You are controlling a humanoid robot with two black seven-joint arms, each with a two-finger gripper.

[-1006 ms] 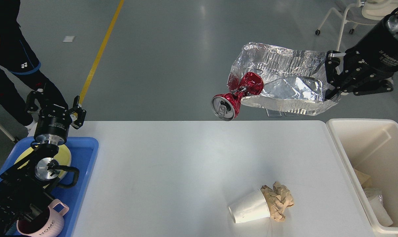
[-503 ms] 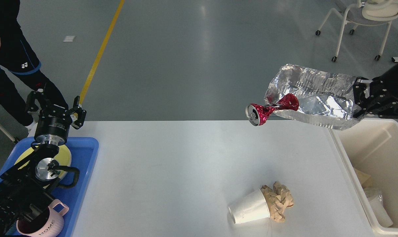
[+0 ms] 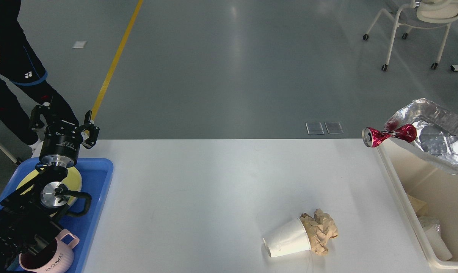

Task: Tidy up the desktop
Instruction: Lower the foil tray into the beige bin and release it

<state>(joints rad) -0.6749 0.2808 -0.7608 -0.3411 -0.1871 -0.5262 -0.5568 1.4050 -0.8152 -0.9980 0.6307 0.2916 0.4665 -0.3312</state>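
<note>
Two left fingers (image 3: 64, 120) spread, empty, beyond desktop (image 3: 214, 197) far-left corner (right fingers unseen).

A: Left arm (image 3: 28, 212), item one?
B: Black jointed links, one round silver metal cap, black cable loop at four o'clock.
A: Its gripper (image 3: 64, 120)?
B: Black cylinder wrist with small white lettering, two black fingers.

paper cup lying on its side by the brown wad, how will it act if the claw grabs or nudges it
The cup looks thin and empty, so probably light and easily crushed. Lying on its side on the smooth desktop, it may roll in an arc when nudged, though the wad against its mouth might check that.
</note>
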